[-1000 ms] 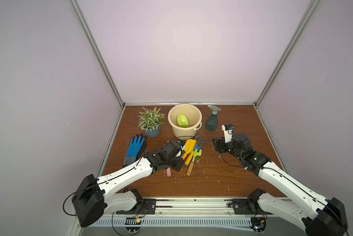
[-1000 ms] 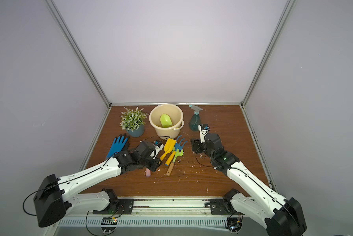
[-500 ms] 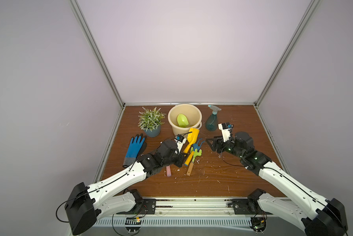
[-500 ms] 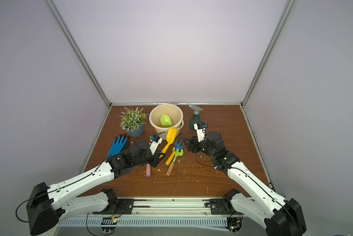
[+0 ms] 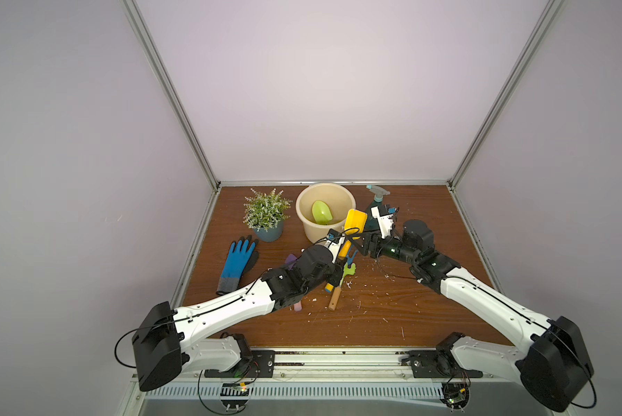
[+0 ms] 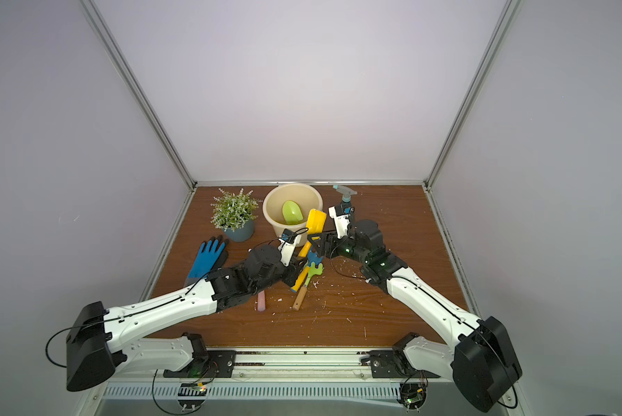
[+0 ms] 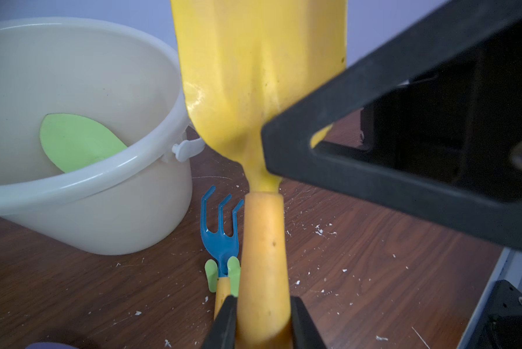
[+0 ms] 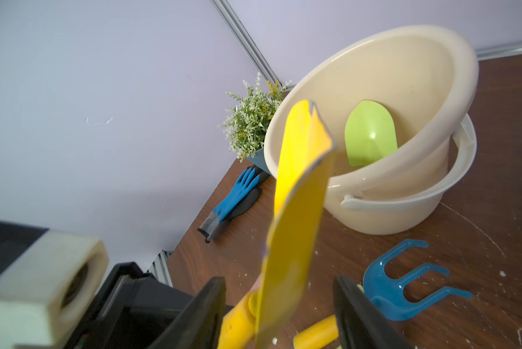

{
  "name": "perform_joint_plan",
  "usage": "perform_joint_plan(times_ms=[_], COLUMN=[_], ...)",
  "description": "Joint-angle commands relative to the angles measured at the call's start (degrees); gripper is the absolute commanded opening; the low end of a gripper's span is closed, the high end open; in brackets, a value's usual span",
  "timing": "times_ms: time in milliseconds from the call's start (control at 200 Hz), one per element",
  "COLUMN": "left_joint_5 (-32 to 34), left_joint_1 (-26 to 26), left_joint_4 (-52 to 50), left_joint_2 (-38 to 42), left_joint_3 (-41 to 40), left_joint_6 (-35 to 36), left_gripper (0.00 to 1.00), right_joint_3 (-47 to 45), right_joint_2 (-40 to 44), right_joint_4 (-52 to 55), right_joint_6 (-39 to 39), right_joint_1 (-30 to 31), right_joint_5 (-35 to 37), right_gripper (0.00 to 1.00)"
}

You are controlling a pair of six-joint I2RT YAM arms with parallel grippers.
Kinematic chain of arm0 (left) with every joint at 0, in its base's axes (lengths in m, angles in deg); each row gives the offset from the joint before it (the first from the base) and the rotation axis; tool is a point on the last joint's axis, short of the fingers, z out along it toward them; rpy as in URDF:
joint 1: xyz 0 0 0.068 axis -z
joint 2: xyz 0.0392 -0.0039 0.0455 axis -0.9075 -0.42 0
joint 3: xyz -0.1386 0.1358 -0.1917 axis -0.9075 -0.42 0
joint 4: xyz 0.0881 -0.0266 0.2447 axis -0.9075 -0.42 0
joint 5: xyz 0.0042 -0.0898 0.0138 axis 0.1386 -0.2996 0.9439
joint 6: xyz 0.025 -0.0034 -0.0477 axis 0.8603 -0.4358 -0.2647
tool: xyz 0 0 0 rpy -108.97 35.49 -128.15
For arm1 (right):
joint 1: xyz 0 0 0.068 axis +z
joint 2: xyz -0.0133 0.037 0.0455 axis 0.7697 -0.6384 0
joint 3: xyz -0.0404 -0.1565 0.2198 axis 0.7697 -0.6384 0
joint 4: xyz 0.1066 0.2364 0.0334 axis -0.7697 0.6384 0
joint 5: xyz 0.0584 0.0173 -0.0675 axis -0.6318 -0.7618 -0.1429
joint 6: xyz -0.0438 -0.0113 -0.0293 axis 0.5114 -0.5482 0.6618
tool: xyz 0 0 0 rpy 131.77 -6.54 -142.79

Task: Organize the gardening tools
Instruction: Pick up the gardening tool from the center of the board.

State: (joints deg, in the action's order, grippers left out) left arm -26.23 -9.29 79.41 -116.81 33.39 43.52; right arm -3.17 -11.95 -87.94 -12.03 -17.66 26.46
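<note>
Yellow plastic fills my left wrist view: the yellow trowel (image 7: 262, 75) stands with its blade up, and my left gripper (image 7: 262, 299) is squeezed tight on its fat handle, one black finger on each side. My right gripper (image 8: 279, 281) has its two fingers spread apart, and the thin edge of the yellow blade sits between them. I see a gap beside the blade, so this gripper is not pinching it yet. In the left wrist view, one right finger crosses in front of the trowel's neck, where blade meets handle. The trowel is up off the brown wooden table (image 5: 410, 306), just beside the front rim of the cream bucket (image 5: 304, 201). My left arm (image 5: 230, 309) lies low and long from the near left corner to the middle of the table. My right arm (image 5: 482, 299) comes in from the near right, and its wrist turns sideways to face the left gripper. The lime-green trowel (image 6: 292, 212) leans inside the bucket. The blue rake (image 7: 220, 232) and the lime-green rake (image 5: 349, 270) lie touching on the table, under the lifted trowel. A bit of the purple trowel (image 5: 291, 259) peeks out from behind my left arm. The spray bottle (image 6: 345, 192) stands at the back, partly hidden by my right wrist. The glove (image 5: 237, 263) and the plant (image 5: 266, 210) sit off to the left.
</note>
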Motion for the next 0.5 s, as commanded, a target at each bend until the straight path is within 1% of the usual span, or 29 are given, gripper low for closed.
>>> perform_joint_plan(times_ms=[0,85,245,315,345,380,495], left_joint_5=[2.82,2.88,3.88,4.44,4.75,4.96,6.90], left_joint_1=[0.72,0.91,1.15,1.19,1.25,1.18,1.23], left_joint_4=[3.75,4.17,4.60,4.58,4.52,4.35,3.52], left_joint_2=[0.05,-0.08,-0.16,0.08,0.11,0.25,0.93], left_joint_3=[1.76,1.57,1.48,1.43,1.37,1.27,0.77], left_joint_6=[0.97,1.30,1.79,1.79,1.69,1.64,0.80], left_gripper=[0.00,0.00,0.02,0.04,0.06,0.10,0.29], right_joint_3=[3.63,4.76,6.73,7.44,7.86,8.28,11.27], right_joint_2=[-0.67,-2.05,-4.62,-5.48,-5.77,-6.15,-7.90], right_joint_4=[-3.94,-4.05,-4.36,-4.49,-4.49,-4.41,-3.25], right_joint_6=[-0.95,-0.69,-0.68,-0.51,-0.28,-0.03,1.76], right_joint_1=[0.35,0.33,0.27,0.29,0.26,0.25,0.29], right_joint_5=[-1.44,-2.14,-3.23,-3.55,-3.47,-3.31,-2.48], right_gripper=[0.52,0.44,0.33,0.23,0.20,0.19,0.13])
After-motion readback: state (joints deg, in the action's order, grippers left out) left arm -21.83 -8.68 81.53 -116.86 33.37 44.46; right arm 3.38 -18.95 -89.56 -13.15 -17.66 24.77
